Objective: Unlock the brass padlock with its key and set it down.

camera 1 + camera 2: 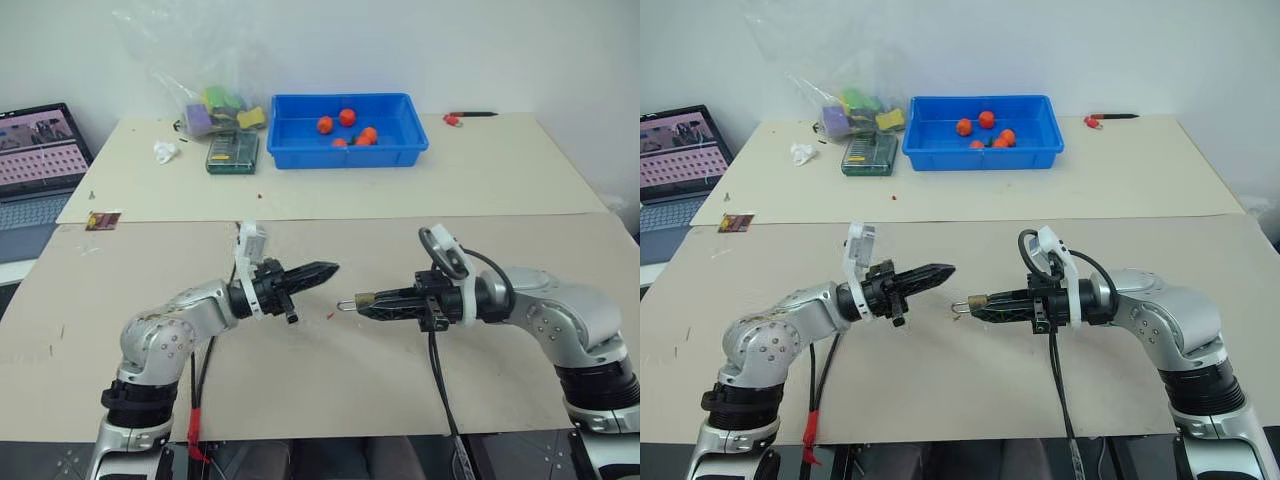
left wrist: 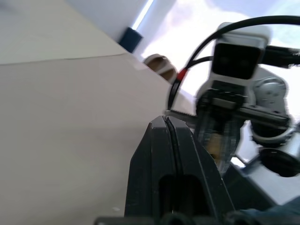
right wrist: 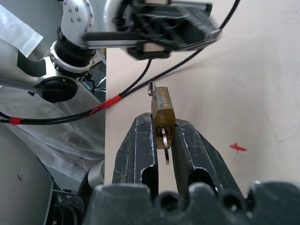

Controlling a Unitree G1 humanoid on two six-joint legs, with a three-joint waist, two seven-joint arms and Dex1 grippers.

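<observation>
right gripper (image 3: 162, 126) over tan cardboard tabletop (image 1: 330, 370), white wall (image 1: 400, 45)

Both arms raised, fingers (image 2: 168, 154) facing, left pressed together.

Beige table (image 1: 500, 180) with blue bin (image 1: 348, 130), green case (image 1: 232, 152), plastic bag (image 1: 205, 95), red scrap (image 1: 330, 316).

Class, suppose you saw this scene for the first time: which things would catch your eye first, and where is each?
The right gripper clamps the brass padlock over the middle of the cardboard-covered table, a key in its keyhole. Opposite, the left gripper is shut and points at it. At the table's far edge sits a blue bin of small red-orange balls.
</observation>
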